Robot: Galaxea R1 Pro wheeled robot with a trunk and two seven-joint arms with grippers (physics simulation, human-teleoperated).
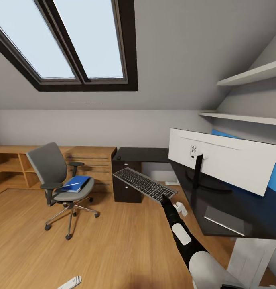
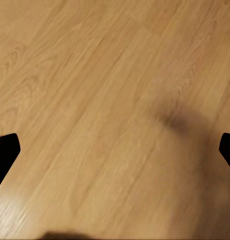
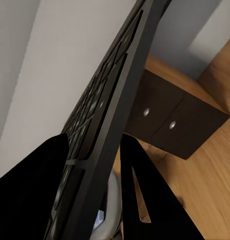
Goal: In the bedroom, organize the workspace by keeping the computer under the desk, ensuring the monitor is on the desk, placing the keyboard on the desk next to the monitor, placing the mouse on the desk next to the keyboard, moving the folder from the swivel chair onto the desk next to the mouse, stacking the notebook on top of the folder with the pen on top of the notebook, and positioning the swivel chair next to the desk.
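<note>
Right gripper: seen in the head view at the end of the raised right arm, pinched on the near end of the keyboard; in the right wrist view its two dark fingers are pressed against either face of the board's edge.
Keyboard: held in the air, sloping away from the right gripper toward the drawer unit, clear of the floor and just beside the desk's edge. The key rows are seen at a steep angle in the right wrist view.
Left gripper: spread wide, with only the two black fingertips seen at the frame's edges; nothing is held between them, and bare wooden floor lies beyond.
Desk: just beside the right gripper on its outer side, glossy black top, blue back panel behind.
Monitor: stood on the desk beyond the right gripper, white back turned to the camera, on a thin black stand.
Notebook: laid flat on the desk top, near the right gripper.
Drawer unit: dark, beyond the keyboard's far end; its knobs are seen in the right wrist view.
Swivel chair: well apart from the right gripper, on open floor.
Folder: blue, laid on the chair's seat.
Pen: a thin white stick seen lying on the folder.
</note>
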